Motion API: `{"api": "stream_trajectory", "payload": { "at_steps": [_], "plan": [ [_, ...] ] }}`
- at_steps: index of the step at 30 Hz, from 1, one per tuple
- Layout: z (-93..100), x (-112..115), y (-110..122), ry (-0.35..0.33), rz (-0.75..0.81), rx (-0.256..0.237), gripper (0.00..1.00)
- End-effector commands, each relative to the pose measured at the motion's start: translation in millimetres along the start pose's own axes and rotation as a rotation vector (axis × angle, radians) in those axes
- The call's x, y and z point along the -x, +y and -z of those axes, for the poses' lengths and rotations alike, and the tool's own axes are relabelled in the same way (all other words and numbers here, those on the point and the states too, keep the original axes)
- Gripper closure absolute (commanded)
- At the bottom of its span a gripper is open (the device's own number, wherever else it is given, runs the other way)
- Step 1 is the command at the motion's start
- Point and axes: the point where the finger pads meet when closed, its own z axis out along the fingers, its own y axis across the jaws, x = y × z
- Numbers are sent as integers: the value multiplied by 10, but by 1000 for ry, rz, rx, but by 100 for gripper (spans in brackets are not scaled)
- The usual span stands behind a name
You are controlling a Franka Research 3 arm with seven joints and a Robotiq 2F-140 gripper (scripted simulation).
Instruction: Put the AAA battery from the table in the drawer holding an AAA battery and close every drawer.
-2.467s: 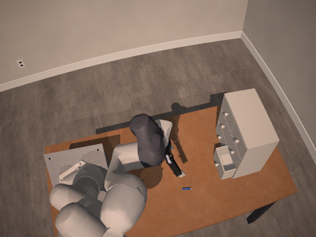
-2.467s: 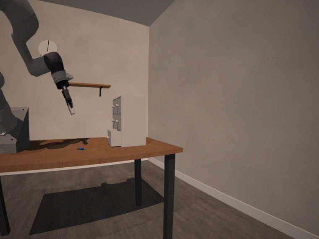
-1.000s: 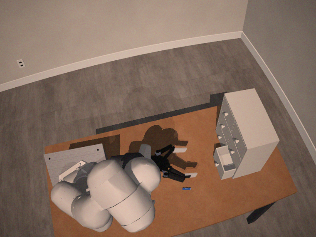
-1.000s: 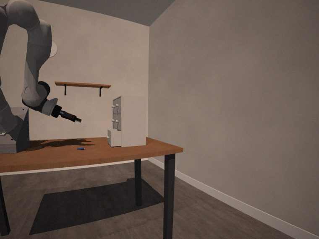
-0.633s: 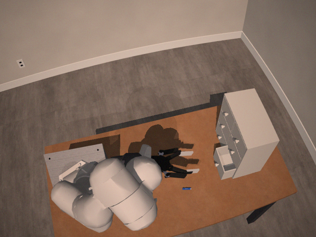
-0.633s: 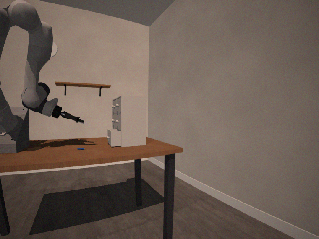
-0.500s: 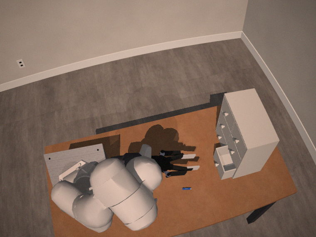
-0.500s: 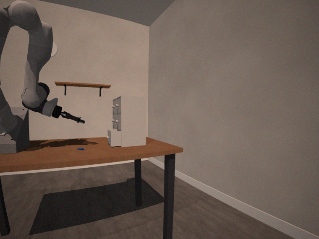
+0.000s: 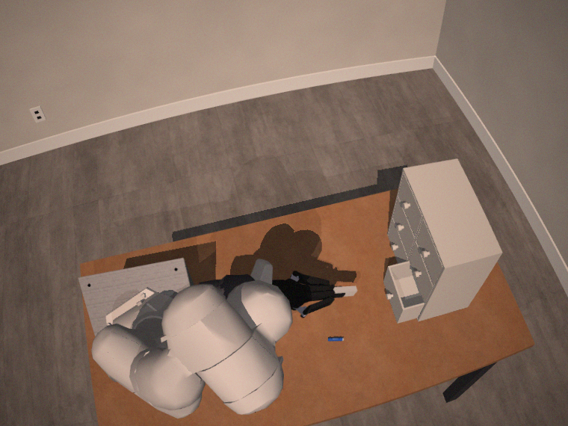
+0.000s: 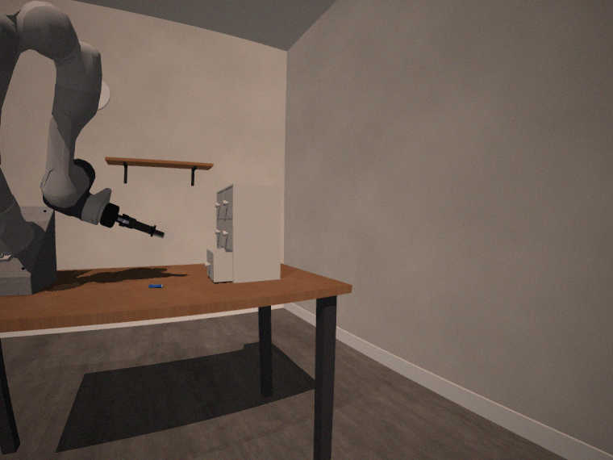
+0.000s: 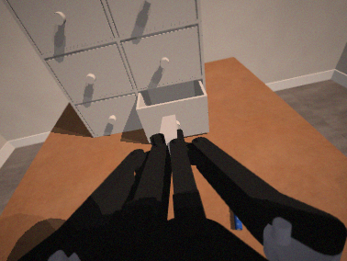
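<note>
Fingers [image 9: 344, 291] shut, apparently above the battery's [image 9: 335, 339] [image 10: 155, 286] [image 11: 238, 222] level.

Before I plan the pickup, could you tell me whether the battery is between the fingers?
No, the battery lies on the table.

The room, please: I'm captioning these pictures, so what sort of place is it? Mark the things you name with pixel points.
Probably a plain indoor workroom: a table [image 9: 367, 357] [image 10: 188, 299] [image 11: 275, 152], a wall shelf [image 10: 158, 163] and an outlet [image 9: 37, 113].

Top view from high overhead
</note>
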Motion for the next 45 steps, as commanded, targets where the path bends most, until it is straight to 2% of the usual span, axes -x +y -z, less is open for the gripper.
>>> {"api": "stream_trajectory", "payload": {
  "at_steps": [1, 10, 12, 22, 26, 45],
  "plan": [
    [-22, 1, -4, 5, -11, -1, 100],
    [-267, 177, -6, 5, -11, -1, 100],
    [-267, 177, -6, 5, -11, -1, 100],
    [-750, 524, -10, 5, -11, -1, 100],
    [-881, 618, -11, 5, -11, -1, 100],
    [-947, 665, -12, 5, -11, -1, 100]
  ]
}}
